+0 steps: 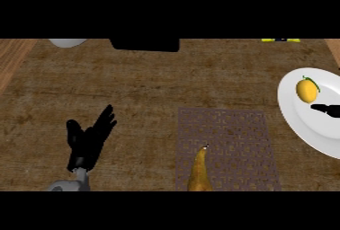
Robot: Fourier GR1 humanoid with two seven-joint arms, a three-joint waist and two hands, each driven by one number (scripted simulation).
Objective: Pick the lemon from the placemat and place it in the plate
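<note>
The yellow lemon (306, 90) lies on the white plate (299, 121) at the right edge of the counter. Just below the lemon, the black fingers of my right hand (327, 108) reach in from the right edge over the plate; they are stretched out, hold nothing, and are a little apart from the lemon. The rest of that hand is out of view. The brown patterned placemat (229, 134) lies at centre, left of the plate. My left hand (88, 138) rests open at the lower left, fingers up.
A brownish-yellow pear (199, 173) lies on the placemat's lower left part, stem pointing up. A grey bowl (66, 42) and a black object (145, 44) sit at the far edge, with a small yellow item (279, 40) at the far right.
</note>
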